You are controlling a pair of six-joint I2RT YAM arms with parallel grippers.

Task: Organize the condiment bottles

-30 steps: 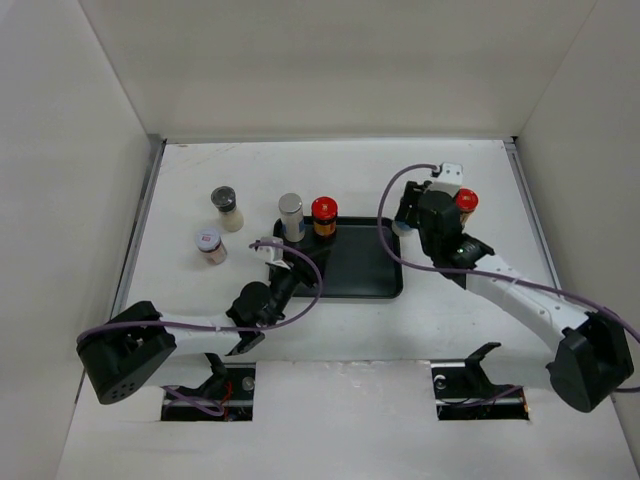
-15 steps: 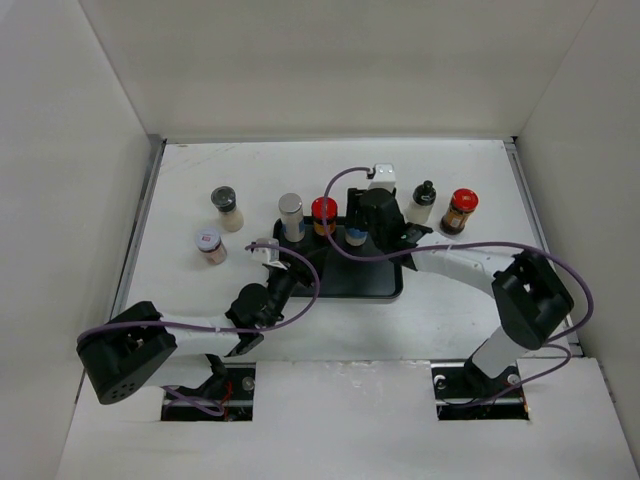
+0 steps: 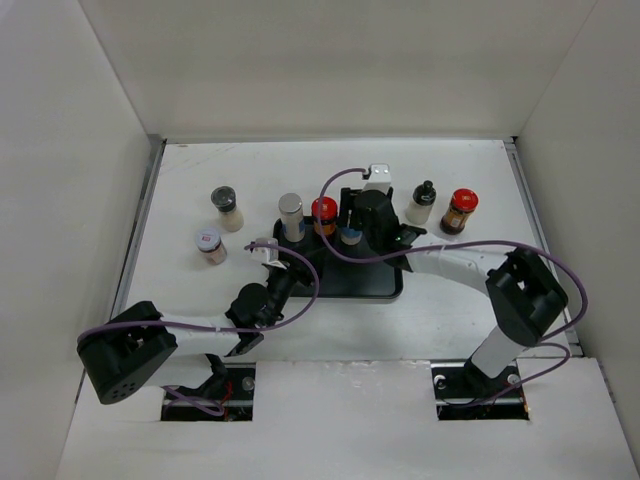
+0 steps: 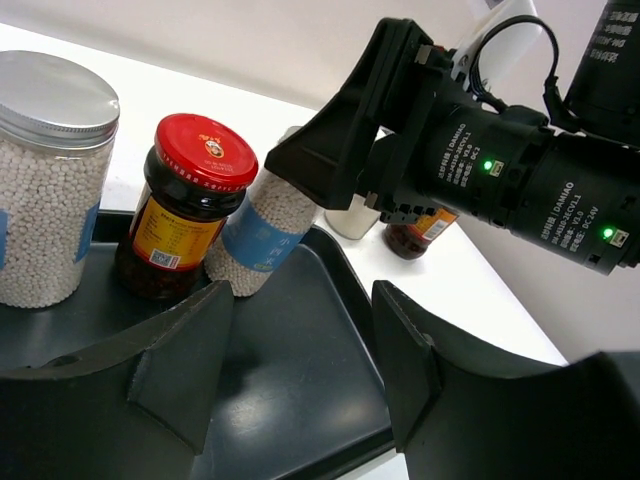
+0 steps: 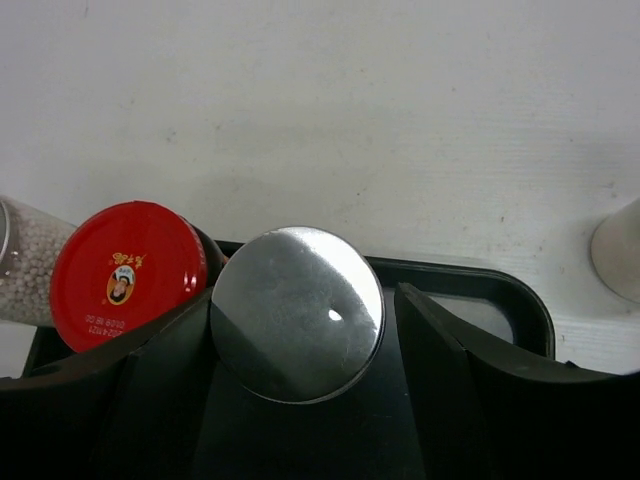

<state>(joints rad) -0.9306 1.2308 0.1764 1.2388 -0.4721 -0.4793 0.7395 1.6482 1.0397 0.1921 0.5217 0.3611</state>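
The blue-labelled jar (image 4: 262,238) is being let go by the right claw (image 3: 352,231), whose fingers are opening around its silver cap. It is at the back of the black tray (image 3: 375,282), just at 3 o'clock of the red-capped jar (image 3: 323,212), which stands beside the tall silver-capped jar (image 3: 290,214).

In the left wrist view the long axis only looks tilted, with the base leaning towards the red-capped jar and the cap away from it. The base appears to touch the tray floor, though this cannot be told for certain. The placing is judged nearly done. The jar is already upright and is being released, but its neighbour may be knocked.

The left claw (image 4: 305,300) is spread wide with nothing in it, at 7 o'clock of the row. On the worktop (image 3: 450,165), the dark-capped jar (image 3: 226,205) and pale-capped jar (image 3: 210,244) lie at 9 o'clock of the tray, nearer the left arm. The black-capped bottle (image 3: 422,203) and brown jar (image 3: 460,211) lie at 3 o'clock, nearer the right.
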